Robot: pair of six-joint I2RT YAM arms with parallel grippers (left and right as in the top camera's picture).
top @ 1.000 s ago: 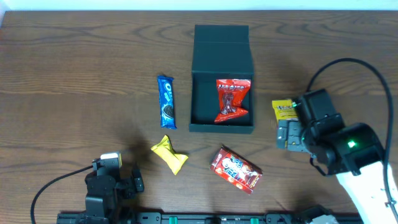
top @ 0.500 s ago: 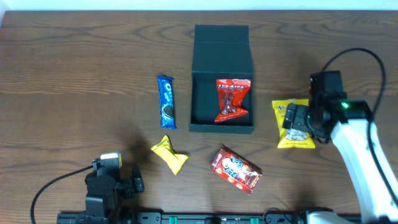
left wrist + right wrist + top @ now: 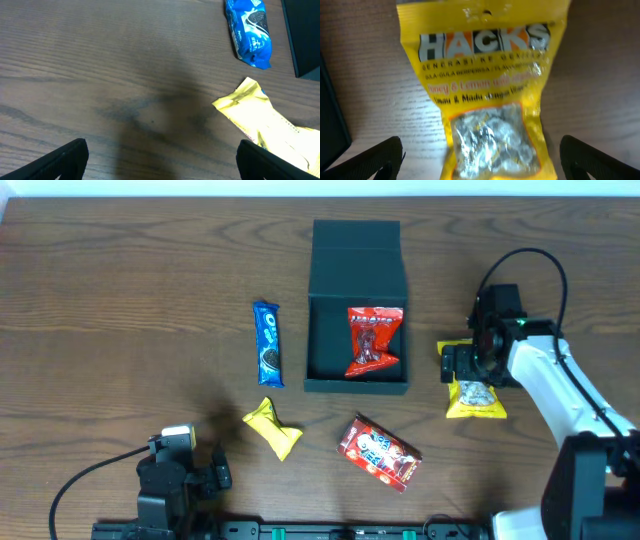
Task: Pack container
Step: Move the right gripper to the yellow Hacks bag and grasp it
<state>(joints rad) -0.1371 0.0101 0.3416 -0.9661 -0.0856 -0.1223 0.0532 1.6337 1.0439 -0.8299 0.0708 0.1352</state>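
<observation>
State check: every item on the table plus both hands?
container: lid open, one packet inside
red packet: lying in the container
Oreo packet: on table, left of container
yellow wrapper: on table, unpacked
red snack pack: on table, before container
Hacks bag: on table, below right hand, ungripped
left hand: open, empty
right hand: open, empty

A dark wood-grain table fills the view, a pale strip bordering its far edge.
</observation>
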